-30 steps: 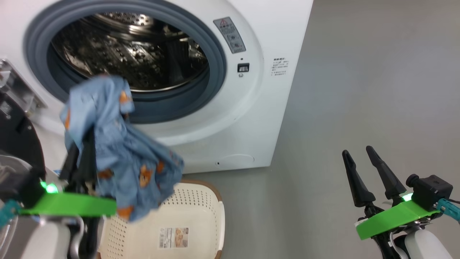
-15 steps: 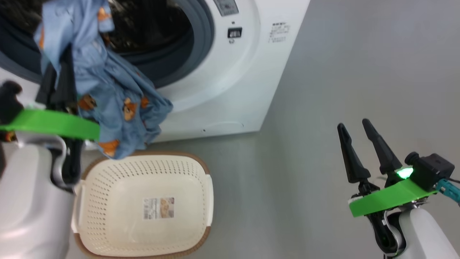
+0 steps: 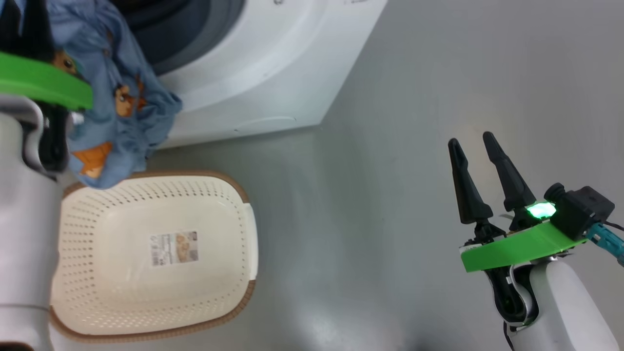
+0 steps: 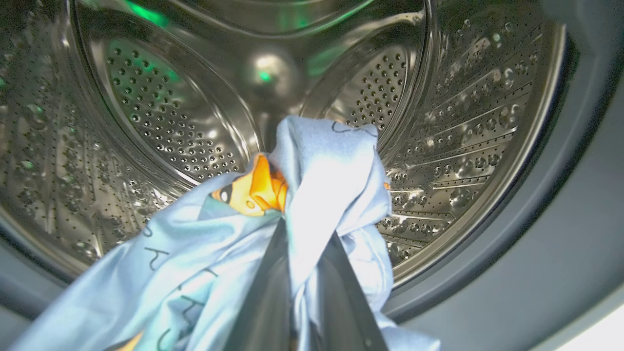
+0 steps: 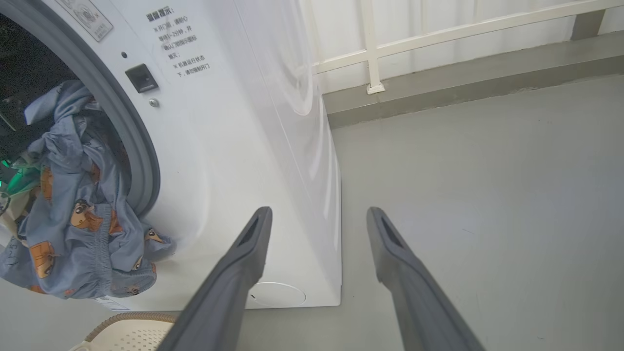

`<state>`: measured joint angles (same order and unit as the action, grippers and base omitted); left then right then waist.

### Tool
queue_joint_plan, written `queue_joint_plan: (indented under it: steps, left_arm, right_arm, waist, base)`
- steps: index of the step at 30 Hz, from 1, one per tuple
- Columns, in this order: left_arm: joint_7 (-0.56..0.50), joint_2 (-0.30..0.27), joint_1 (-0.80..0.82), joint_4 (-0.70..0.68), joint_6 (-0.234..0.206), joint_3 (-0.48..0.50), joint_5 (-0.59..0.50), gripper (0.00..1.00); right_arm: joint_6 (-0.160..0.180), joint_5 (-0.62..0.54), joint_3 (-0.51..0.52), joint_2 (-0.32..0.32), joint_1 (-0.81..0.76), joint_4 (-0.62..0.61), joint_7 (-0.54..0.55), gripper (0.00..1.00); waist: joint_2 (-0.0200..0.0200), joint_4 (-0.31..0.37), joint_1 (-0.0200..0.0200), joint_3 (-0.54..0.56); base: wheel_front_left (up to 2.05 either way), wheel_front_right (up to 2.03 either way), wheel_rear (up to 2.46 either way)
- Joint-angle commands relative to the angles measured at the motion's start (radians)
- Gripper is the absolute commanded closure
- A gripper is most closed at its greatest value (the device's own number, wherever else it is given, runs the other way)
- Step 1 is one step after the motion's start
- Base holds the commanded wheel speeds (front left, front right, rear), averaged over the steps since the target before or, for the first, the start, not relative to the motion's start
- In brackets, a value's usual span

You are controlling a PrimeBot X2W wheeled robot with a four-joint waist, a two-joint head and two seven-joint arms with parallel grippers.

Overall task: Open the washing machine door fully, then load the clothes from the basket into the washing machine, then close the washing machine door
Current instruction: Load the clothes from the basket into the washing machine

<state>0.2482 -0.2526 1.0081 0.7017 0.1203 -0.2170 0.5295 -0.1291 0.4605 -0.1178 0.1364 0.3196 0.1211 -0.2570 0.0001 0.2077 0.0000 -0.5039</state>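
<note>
The washing machine stands with its mouth uncovered; the washing machine door is out of view. My left gripper is shut on the clothes, a light blue bundle with orange figures, and points into the steel drum. Seen from the right wrist, the clothes hang at the mouth, their lower part draping over the grey gasket and white front. Below them on the floor sits the cream basket, holding nothing but its label. My right gripper is open, off to the right above the floor.
Grey floor spreads to the right of the machine. A raised ledge with a white railing runs behind it. A small round flap sits low on the machine's front. The basket's rim shows at the bottom of the right wrist view.
The head camera has tilted down, so the machine slid up the picture. My left gripper has carried the clothes down and forward to the drum mouth. The right gripper has stayed open.
</note>
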Motion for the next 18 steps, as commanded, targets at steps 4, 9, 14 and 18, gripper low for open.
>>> queue_joint_plan:
  steps: [4,9,14,18]
  left_arm:
    - [0.008,-0.059,0.106,0.057,0.009,0.000,-0.010,1.00]
    - [0.008,-0.075,0.219,0.148,0.010,-0.027,-0.014,1.00]
    - [0.009,-0.097,0.319,0.213,0.010,-0.059,-0.031,1.00]
    - [0.012,-0.099,0.394,0.222,0.009,-0.069,-0.051,1.00]
  right_arm:
    - [-0.002,-0.010,-0.026,-0.013,0.013,-0.032,-0.005,0.00]
    - [-0.002,-0.011,-0.030,-0.029,0.023,-0.037,-0.005,0.00]
    - [-0.002,-0.009,-0.036,-0.042,0.029,-0.037,-0.005,0.00]
    - [-0.002,-0.008,-0.036,-0.048,0.028,-0.035,-0.005,0.00]
  waist:
    - [-0.0001,0.066,0.0000,-0.098]
    - [-0.0001,0.095,0.0000,-0.147]
    - [-0.0001,0.128,0.0000,-0.172]
    - [-0.0001,0.142,0.0000,-0.176]
  base:
    - [0.00,0.00,0.00]
    - [0.00,0.00,0.00]
    - [0.00,0.00,0.00]
    - [0.00,0.00,0.00]
